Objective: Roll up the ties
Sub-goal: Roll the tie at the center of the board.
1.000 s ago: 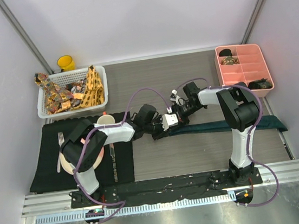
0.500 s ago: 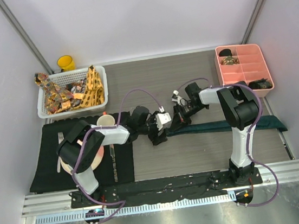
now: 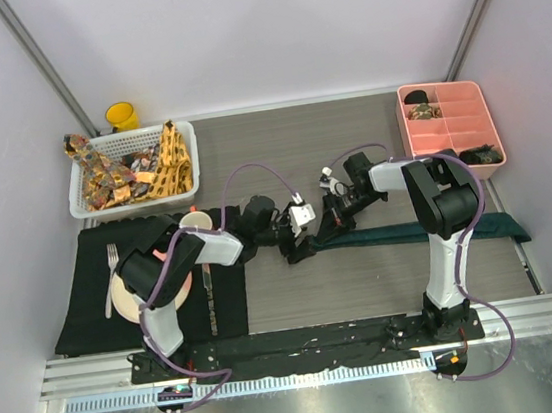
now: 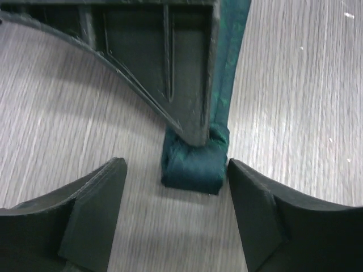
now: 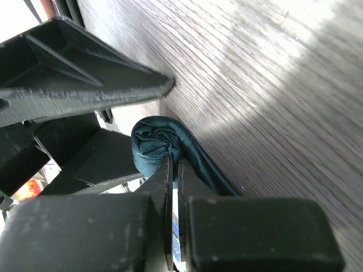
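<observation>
Satin-slick, the dark teal fabric necktie (image 4: 193, 169) carries only a small, loose roll at its end, and I'd guess it springs undone if the pinch slips. The roll sits on the grey wood-grain worktop (image 4: 295, 85) between the spread-open fingers of the left hand (image 4: 176, 173). Just beyond, the right hand (image 5: 172, 165) is clenched on its core.

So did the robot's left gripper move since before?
Barely. The left gripper stayed nearly in place, opening off the rolled dark teal fabric necktie.
</observation>
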